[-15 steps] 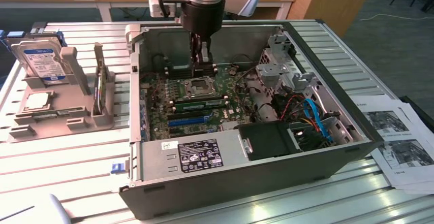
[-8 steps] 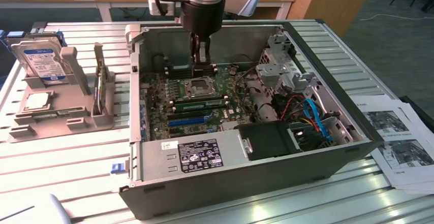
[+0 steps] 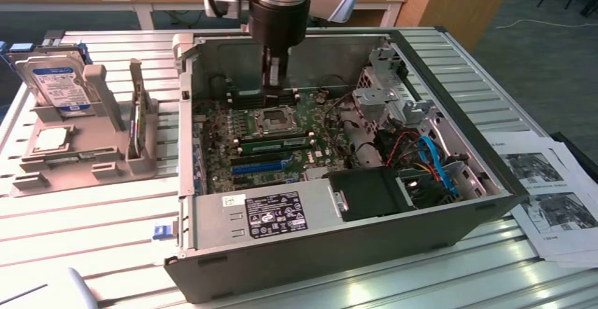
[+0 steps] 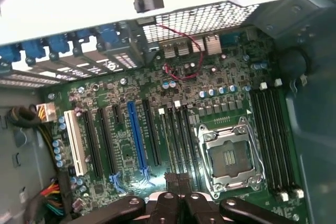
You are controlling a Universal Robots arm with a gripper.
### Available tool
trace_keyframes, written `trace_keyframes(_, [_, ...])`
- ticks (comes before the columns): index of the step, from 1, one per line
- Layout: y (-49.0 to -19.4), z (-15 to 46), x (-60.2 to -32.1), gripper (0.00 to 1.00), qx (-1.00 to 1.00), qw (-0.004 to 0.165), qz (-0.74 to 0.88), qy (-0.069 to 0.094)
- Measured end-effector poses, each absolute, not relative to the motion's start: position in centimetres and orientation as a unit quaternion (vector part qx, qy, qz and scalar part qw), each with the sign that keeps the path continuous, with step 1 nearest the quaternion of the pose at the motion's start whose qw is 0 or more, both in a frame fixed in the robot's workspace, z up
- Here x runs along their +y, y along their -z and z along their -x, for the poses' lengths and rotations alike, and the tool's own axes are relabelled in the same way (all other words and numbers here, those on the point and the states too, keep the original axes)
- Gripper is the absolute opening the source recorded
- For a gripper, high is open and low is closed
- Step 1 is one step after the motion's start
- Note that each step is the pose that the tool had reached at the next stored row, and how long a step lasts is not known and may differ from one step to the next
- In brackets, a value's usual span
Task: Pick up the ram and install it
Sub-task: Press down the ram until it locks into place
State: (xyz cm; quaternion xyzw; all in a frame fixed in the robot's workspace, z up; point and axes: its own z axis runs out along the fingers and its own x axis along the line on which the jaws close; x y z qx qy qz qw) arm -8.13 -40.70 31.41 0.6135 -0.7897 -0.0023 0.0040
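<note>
Gripper (image 3: 274, 78) — closed (above motherboard (image 3: 271, 137))

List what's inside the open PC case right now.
Inside the case: green motherboard with an empty CPU socket, a blue slot, a RAM stick in a slot by the socket, cables, and the shut gripper. The black shroud hides what is beneath it.

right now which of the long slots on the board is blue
The blue slot is the one: bright blue among black slots, with a white slot at the far side. It also shows in the exterior view.
</note>
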Motion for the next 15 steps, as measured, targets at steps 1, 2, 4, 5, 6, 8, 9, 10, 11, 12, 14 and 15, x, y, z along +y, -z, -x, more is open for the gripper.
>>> trace_keyframes(1, [-31.41, 8.14, -40.70, 0.10, -0.795, 0.004, -0.606, 0.002])
trace_keyframes(2, [-31.41, 8.13, -40.70, 0.10, -0.800, 0.004, -0.599, 0.002])
trace_keyframes(4, [-31.41, 8.13, -40.70, 0.10, -0.811, 0.004, -0.585, 0.002])
trace_keyframes(5, [-31.41, 8.14, -40.70, 0.10, -0.816, 0.004, -0.578, 0.003])
trace_keyframes(6, [-31.41, 8.13, -40.70, 0.10, -0.821, 0.004, -0.571, 0.003])
trace_keyframes(8, [-31.41, 8.13, -40.70, 0.10, -0.831, 0.004, -0.556, 0.003])
trace_keyframes(9, [-31.41, 8.13, -40.70, 0.10, -0.836, 0.004, -0.548, 0.003])
trace_keyframes(10, [-31.41, 8.13, -40.70, 0.10, -0.841, 0.004, -0.541, 0.003])
trace_keyframes(11, [-31.41, 8.14, -40.70, 0.10, -0.846, 0.004, -0.533, 0.003])
trace_keyframes(12, [-31.41, 8.14, -40.70, 0.10, -0.851, 0.004, -0.526, 0.003])
trace_keyframes(14, [-31.41, 8.13, -40.70, 0.10, -0.860, 0.004, -0.510, 0.003])
trace_keyframes(15, [-31.41, 8.13, -40.70, 0.10, -0.865, 0.004, -0.502, 0.003])
